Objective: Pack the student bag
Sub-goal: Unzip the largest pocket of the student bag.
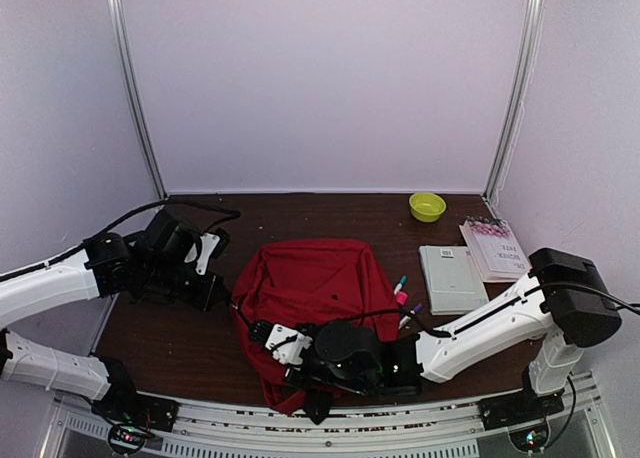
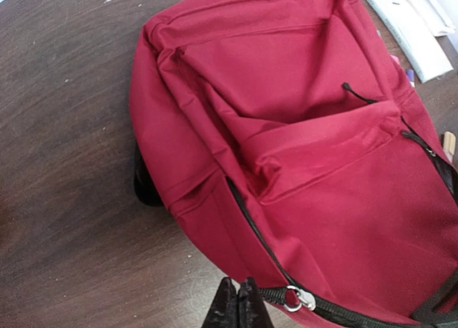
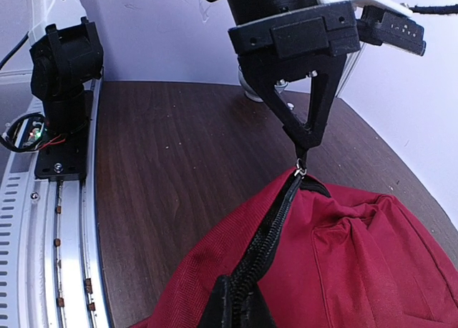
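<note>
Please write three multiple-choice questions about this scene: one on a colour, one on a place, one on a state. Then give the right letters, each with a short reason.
1. What colour is the bag?
A. blue
B. red
C. green

2. Where is the bowl?
A. in the bag
B. left of the bag
C. on the far right part of the table

3. What is the right hand doing?
A. open above the bowl
B. holding a pen
C. shut on the bag's zipper edge

Answers:
1 B: the fabric is red in every view.
2 C: the top view shows it far right, apart from the bag.
3 C: the right wrist view shows it pinching the zipper edge.
</note>
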`<state>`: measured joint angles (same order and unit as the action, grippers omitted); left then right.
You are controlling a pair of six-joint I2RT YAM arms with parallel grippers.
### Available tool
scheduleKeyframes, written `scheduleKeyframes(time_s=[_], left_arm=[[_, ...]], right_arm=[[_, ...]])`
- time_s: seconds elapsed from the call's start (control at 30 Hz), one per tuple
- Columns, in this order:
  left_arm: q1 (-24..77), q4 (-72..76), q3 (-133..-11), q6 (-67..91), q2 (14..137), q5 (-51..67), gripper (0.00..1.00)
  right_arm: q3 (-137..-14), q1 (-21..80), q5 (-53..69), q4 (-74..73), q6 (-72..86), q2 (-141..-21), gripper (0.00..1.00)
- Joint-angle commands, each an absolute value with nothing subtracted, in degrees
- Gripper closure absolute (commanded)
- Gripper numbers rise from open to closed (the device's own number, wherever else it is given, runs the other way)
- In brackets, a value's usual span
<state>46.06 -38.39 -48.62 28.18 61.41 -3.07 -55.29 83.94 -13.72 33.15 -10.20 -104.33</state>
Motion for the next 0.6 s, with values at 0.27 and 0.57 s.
scheduleKeyframes(time_s=[0.27,0.57], left_arm=[[41.3,-33.3,-47.0,27.4,64.9,-4.9,1.00],[37.7,-31.6,-45.0,28.5,69.4,-3.1,1.00]], right_arm=[[-53.7,86.0,-10.0,36.0,-10.8,-101.7,1.00],[-52.8,86.5,-9.3,36.3,-10.8,-101.1,1.00]])
